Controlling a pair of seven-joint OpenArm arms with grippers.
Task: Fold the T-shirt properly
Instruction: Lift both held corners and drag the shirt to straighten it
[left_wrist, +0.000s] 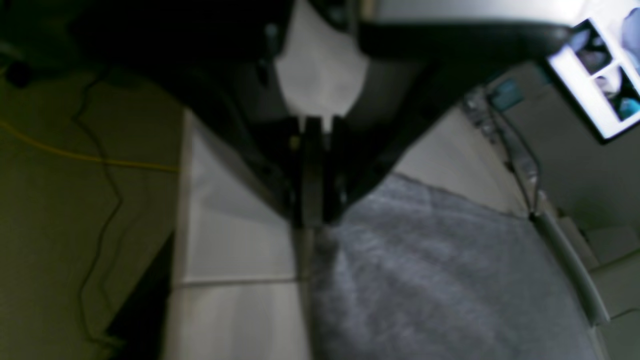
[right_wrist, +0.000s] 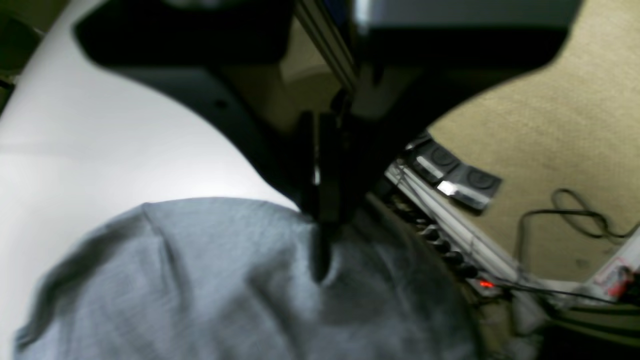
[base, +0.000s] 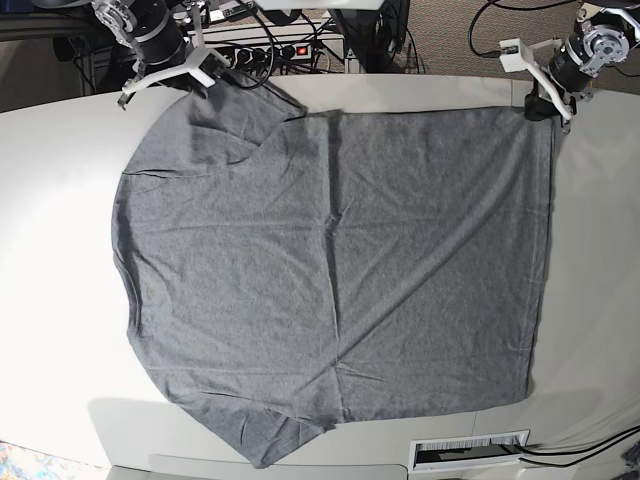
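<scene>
T-shirt lies spread with its far edge lifted off the white table, heather-grey and softly creased, its hem toward the left arm's side and its sleeves toward the right arm's side. Only the base view shows the whole garment and a barcode label at the table's near edge. The left wrist view, blurred, shows the left gripper with jaws pressed together on the shirt's corner, where grey knit is held above bare table; a yellow cable crosses the floor beside it. The right wrist view shows the right gripper likewise closed, pinching cloth at the far edge near a sleeve, with a power strip and tan carpet behind the table. In the base view both arms reach in from the far side, the left gripper at one far corner and the right gripper at the other, wrists angled down above the table.
</scene>
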